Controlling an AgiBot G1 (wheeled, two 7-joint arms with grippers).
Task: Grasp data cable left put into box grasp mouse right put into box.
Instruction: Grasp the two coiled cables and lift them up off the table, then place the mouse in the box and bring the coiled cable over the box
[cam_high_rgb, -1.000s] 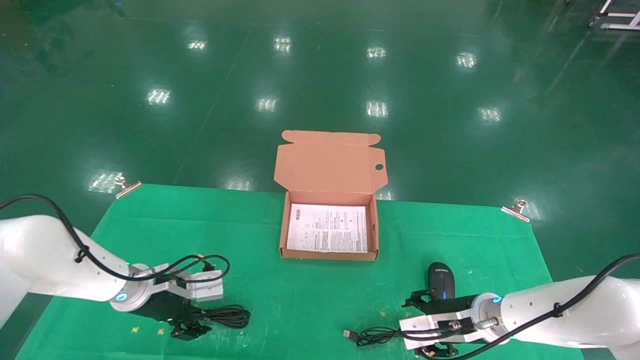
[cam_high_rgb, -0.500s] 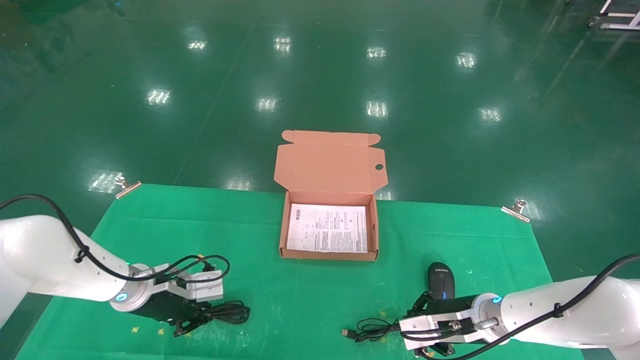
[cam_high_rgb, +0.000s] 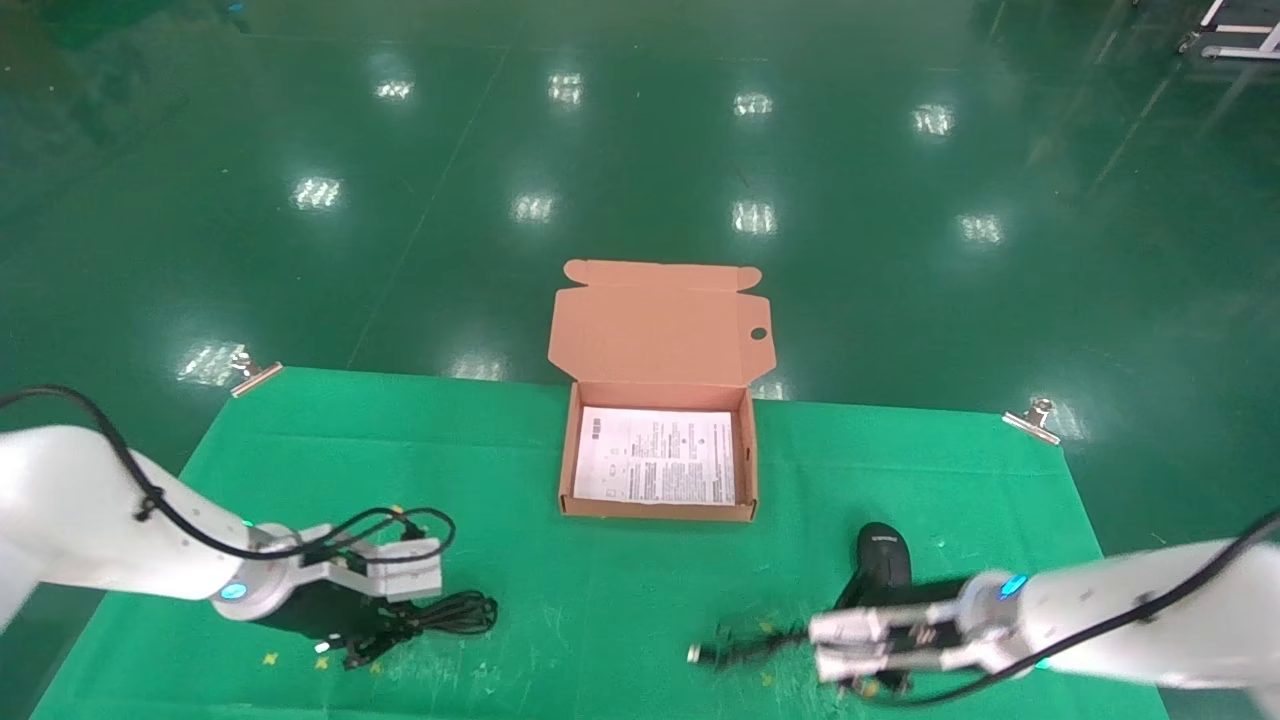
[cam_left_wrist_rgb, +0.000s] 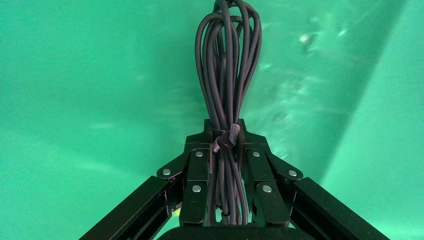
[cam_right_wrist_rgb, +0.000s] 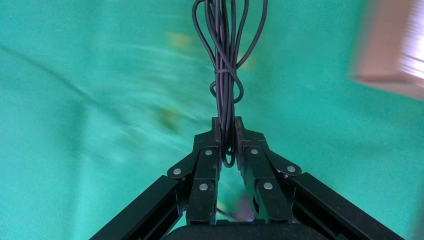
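The data cable (cam_high_rgb: 455, 612), a thin black looped bundle, lies at the front left of the green mat. My left gripper (cam_high_rgb: 365, 640) is shut on its near end; in the left wrist view the bundle (cam_left_wrist_rgb: 227, 75) runs out from the closed left gripper (cam_left_wrist_rgb: 224, 131). The black mouse (cam_high_rgb: 883, 562) rests on the mat at the front right. My right gripper (cam_high_rgb: 845, 650) is shut on the mouse's own cord (cam_high_rgb: 760, 635), not on its body; the right wrist view shows the cord loops (cam_right_wrist_rgb: 225, 60) pinched in the right gripper (cam_right_wrist_rgb: 226, 125). The open box (cam_high_rgb: 655, 510) stands mid-mat.
A printed white sheet (cam_high_rgb: 655, 470) lies in the box. The lid (cam_high_rgb: 660, 325) stands open at the back. The cord's silver USB plug (cam_high_rgb: 695, 655) lies left of my right gripper. Metal clips (cam_high_rgb: 1035, 418) hold the mat's far corners. The box corner (cam_right_wrist_rgb: 395, 50) shows in the right wrist view.
Both grippers went from open to shut: the left on the data cable, the right on the mouse's cord. The right arm has since shifted and the cord bundle moved with it.
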